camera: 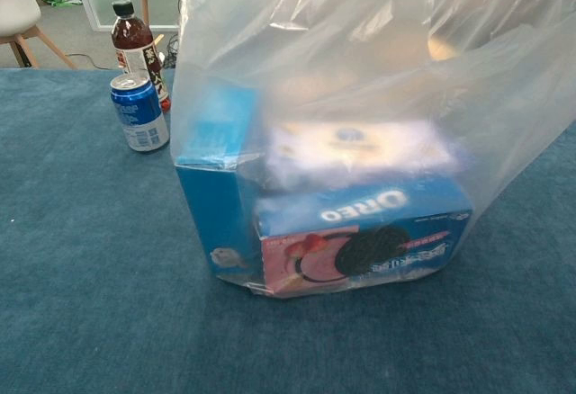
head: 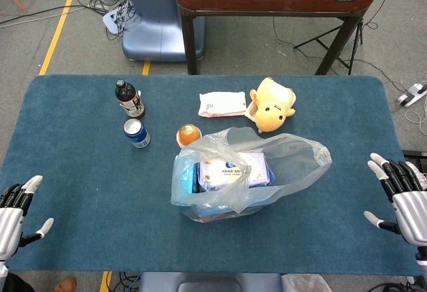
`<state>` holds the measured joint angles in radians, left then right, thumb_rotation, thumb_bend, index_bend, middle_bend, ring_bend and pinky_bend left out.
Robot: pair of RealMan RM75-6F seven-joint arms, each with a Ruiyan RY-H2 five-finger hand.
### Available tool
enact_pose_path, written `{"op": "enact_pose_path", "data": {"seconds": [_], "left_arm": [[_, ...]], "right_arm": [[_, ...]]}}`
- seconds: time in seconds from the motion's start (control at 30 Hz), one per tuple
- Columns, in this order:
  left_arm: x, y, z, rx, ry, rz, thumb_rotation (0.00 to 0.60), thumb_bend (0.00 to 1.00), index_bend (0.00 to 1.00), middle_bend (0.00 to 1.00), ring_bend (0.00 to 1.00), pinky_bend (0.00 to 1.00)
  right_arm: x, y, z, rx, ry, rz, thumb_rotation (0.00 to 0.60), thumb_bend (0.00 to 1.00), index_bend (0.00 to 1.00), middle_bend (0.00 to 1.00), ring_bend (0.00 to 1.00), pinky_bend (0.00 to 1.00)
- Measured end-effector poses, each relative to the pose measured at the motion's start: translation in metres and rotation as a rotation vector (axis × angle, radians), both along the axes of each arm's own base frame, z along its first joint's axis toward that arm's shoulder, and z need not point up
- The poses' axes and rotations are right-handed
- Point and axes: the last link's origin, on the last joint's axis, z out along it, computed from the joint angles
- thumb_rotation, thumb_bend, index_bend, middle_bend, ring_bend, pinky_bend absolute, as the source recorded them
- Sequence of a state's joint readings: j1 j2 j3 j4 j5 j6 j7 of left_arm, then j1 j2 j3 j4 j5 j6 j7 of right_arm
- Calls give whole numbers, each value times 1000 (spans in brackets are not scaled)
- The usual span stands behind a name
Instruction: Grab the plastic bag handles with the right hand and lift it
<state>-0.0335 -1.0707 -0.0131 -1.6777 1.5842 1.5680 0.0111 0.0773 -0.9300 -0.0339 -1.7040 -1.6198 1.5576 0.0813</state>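
Fingers of the right hand (head: pixel 405 195) were spread and held nothing, hovering above the right edge of the blue desk (head: pixel 80 192), well apart from the plastic bag (head: pixel 248 172). The left hand (head: pixel 15 213) hovered above the opposite edge, likewise released and empty. The bag stood near the desk's middle, its handles loose and upright, with an Oreo box (camera: pixel 364 237) and other packages inside. Behind it lay a yellow plush toy (head: pixel 272 104), a white packet (head: pixel 222 103), an orange-capped jar (head: pixel 189 134), a blue can (head: pixel 137 133) and a dark bottle (head: pixel 129 99).
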Motion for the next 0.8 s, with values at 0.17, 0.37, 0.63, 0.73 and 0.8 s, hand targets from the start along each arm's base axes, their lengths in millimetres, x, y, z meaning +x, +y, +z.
{"op": "enact_pose_path", "data": {"seconds": [0.17,0.37,0.63,0.73,0.8], "left_arm": [[1,0,-1,-5,3,-1,600,222,58,117,134,90],[0,0,-1,-3,2,1,600,222,58,117,133,90],[-1,-1,0,-2,3,4,600,222,58,117,133,90],[-2,-2,0,0,5,9,600,222,58,117,134,90],[-2,-2,1,0,5,12,600,222,58,117,133,90]], "right_arm": [[3,-1,-2,17,-20,16,600,0,0,38,0,35],[10,-5,-1,44,-54,51,600,0,0,42,0,35],[24,-18,7,106,-136,103,600,0,0,49,0,36],[29,-24,13,122,-163,114,600,0,0,49,0,36],[32,-31,16,129,-169,121,600,0,0,49,0,36]]}}
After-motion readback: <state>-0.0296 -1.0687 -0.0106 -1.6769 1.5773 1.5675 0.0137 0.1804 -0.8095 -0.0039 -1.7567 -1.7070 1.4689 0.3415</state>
